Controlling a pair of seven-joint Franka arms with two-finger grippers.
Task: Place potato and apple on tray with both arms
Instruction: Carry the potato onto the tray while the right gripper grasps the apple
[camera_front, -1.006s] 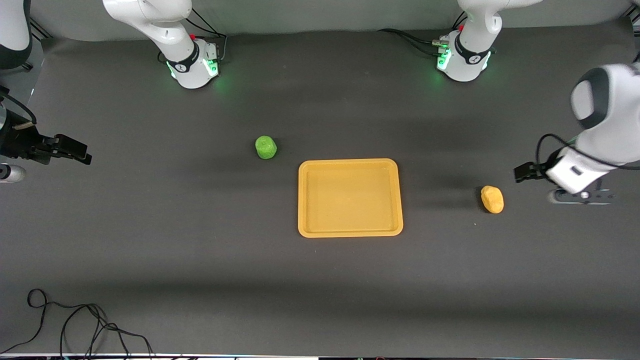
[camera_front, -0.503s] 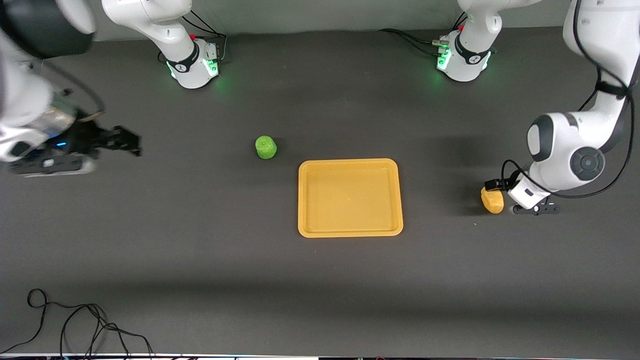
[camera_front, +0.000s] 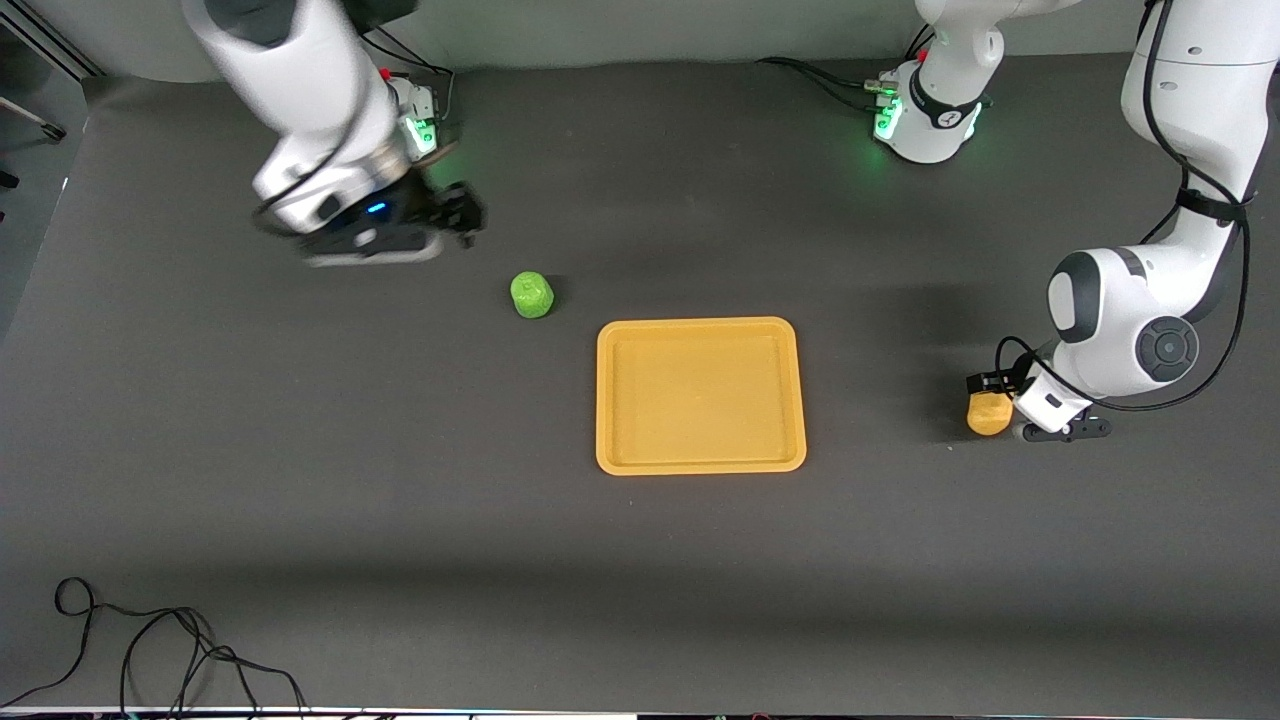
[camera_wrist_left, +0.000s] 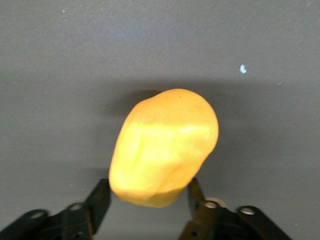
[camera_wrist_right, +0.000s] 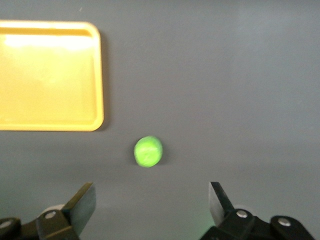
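Observation:
The yellow-orange potato (camera_front: 989, 415) lies on the dark table toward the left arm's end, beside the orange-yellow tray (camera_front: 700, 323). My left gripper (camera_front: 987, 392) is low over it. In the left wrist view the potato (camera_wrist_left: 165, 145) sits between the black fingers (camera_wrist_left: 101, 197), which do not yet touch its sides. The green apple (camera_front: 532, 295) lies by the tray's corner, farther from the front camera and toward the right arm's end. My right gripper (camera_front: 462, 214) is open and empty in the air beside the apple. The right wrist view shows the apple (camera_wrist_right: 148, 151) ahead of the open gripper (camera_wrist_right: 151, 192), with the tray (camera_wrist_right: 99, 75) to one side.
The two green-lit arm bases (camera_front: 390, 130) (camera_front: 925, 115) stand along the table's edge farthest from the front camera. A black cable (camera_front: 150, 650) lies looped at the nearest corner, on the right arm's end.
The right arm swung in from the table's end to beside the apple. The left gripper came down onto the potato and its fingers now flank it.

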